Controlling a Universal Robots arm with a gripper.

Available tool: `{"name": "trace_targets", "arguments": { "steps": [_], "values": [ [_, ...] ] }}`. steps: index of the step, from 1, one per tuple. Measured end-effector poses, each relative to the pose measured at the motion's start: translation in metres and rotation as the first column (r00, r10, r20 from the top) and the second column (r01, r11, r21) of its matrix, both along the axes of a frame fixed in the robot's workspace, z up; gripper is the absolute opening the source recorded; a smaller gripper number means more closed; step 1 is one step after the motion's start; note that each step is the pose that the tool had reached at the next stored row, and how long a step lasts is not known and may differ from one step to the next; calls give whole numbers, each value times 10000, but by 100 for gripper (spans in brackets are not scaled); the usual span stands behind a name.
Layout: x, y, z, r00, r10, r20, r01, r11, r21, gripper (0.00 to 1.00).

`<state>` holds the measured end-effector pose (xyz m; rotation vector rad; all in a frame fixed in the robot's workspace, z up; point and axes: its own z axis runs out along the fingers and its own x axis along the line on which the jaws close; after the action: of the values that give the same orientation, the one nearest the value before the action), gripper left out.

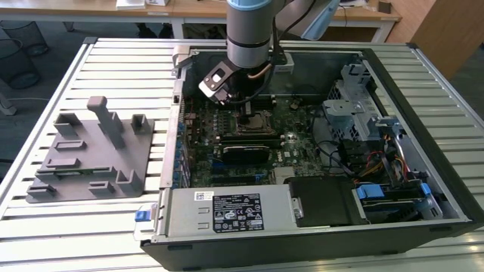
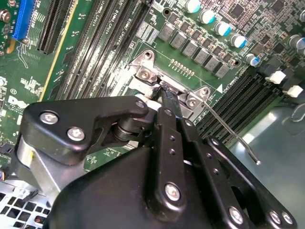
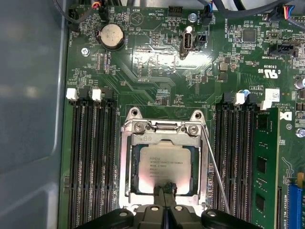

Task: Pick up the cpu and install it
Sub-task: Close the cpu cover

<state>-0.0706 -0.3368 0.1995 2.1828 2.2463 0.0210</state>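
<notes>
Pincer (image 3: 165,189), closed, at edge of one seated cpu (image 3: 162,161).

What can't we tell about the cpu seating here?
1. Whether the gripper touches the cpu: first wrist view, its shut fingertips cover the chip's near edge.
2. Whether the cpu sits flush: exterior view, the arm blocks part of the socket; too small.
3. Socket interior: second wrist view, the gripper's body covers it.

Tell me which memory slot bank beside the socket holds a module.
The bank beside the lever: a green module stands in it; the other bank is empty.
</notes>
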Motion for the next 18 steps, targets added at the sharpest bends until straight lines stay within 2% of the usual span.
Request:
{"name": "trace_targets", "arguments": {
  "steps": [9,12,18],
  "values": [
    [-1,0,52,10000,0,-1,0,10000,0,11],
    [-1,1,7,10000,0,-2,0,10000,-1,11],
    [-2,0,-16,10000,0,-7,0,10000,-8,11]
  ]
}}
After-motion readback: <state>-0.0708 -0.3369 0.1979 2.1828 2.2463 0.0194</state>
